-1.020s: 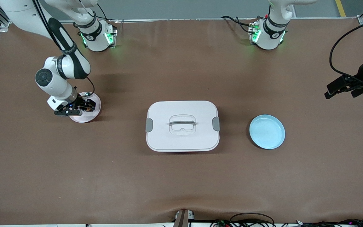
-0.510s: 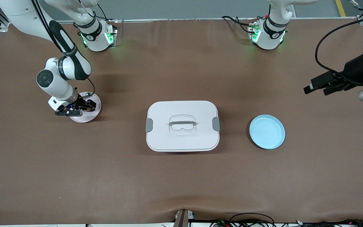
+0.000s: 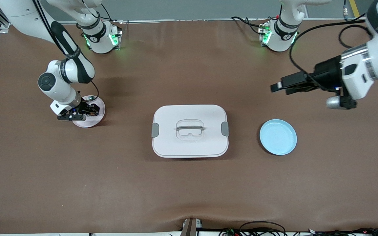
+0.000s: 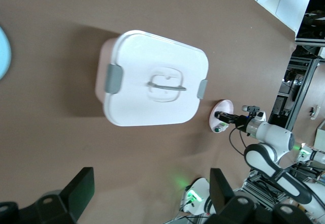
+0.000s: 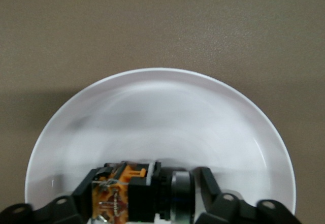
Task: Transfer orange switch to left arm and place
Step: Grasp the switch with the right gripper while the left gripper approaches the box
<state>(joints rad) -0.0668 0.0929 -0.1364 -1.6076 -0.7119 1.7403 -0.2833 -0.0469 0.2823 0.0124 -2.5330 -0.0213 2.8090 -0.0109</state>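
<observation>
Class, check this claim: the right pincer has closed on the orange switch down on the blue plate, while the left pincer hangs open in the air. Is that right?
Not quite. The right pincer is just closing on the orange switch on the pink plate, as the front view shows. The blue plate lies bare past the box. The left pincer does hang open.

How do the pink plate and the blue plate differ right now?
The pink plate holds the orange switch, with the right pincer just closing on it; the blue plate holds nothing. The pink plate lies toward the right arm's end of the table, the blue toward the left arm's. Both are round, flanking the box.
</observation>
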